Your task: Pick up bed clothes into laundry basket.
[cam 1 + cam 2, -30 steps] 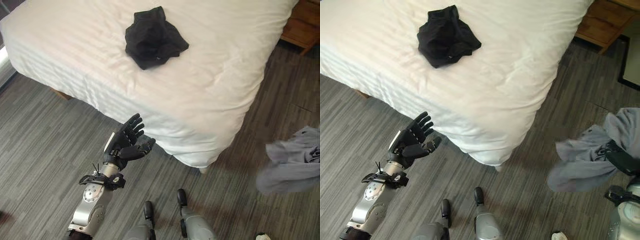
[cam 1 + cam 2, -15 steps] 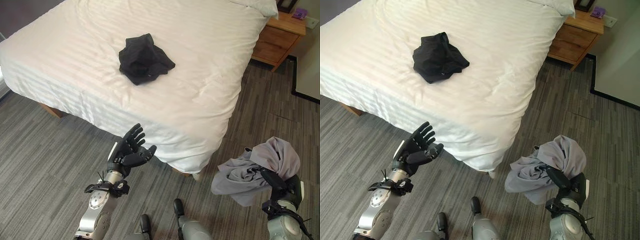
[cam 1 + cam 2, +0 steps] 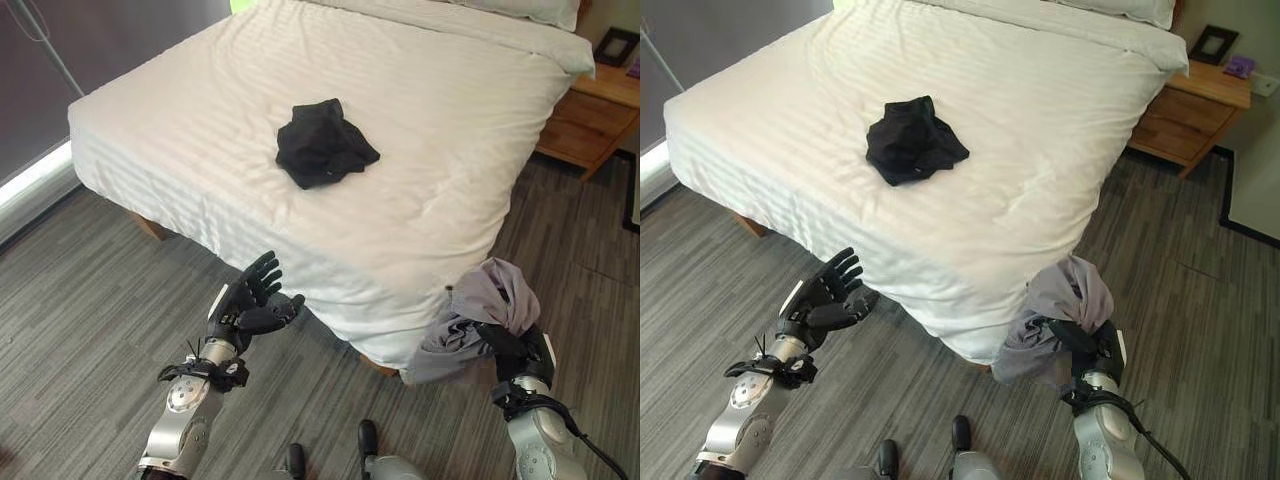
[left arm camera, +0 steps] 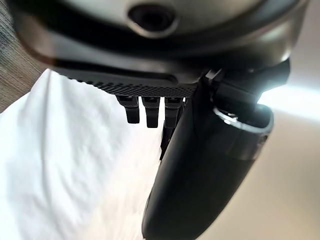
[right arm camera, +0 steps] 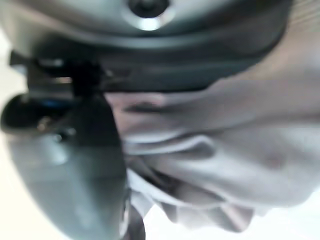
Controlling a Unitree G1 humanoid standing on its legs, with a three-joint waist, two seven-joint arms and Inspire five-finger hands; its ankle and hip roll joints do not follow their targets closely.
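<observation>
A crumpled black garment (image 3: pixel 324 146) lies on the white bed (image 3: pixel 420 190), near its middle. My right hand (image 3: pixel 512 352) is shut on a bunched grey garment (image 3: pixel 478 312), held up beside the bed's near corner; the grey cloth (image 5: pixel 220 165) hangs past the hand in the right wrist view. My left hand (image 3: pixel 246 304) is open, fingers spread and pointing forward, over the floor just in front of the bed's near edge. It holds nothing, and its fingers (image 4: pixel 147 112) show straight against the white bedding.
A wooden nightstand (image 3: pixel 1190 110) stands at the bed's far right, with a small frame (image 3: pixel 1213 44) on it. Grey striped carpet (image 3: pixel 90 290) surrounds the bed. A dark wall with a bright strip at its base (image 3: pixel 35 175) runs along the left.
The camera has shifted, showing more of the bed and room. My right hand with the grey garment has come closer to the bed's corner. The left hand holds the same open pose.
</observation>
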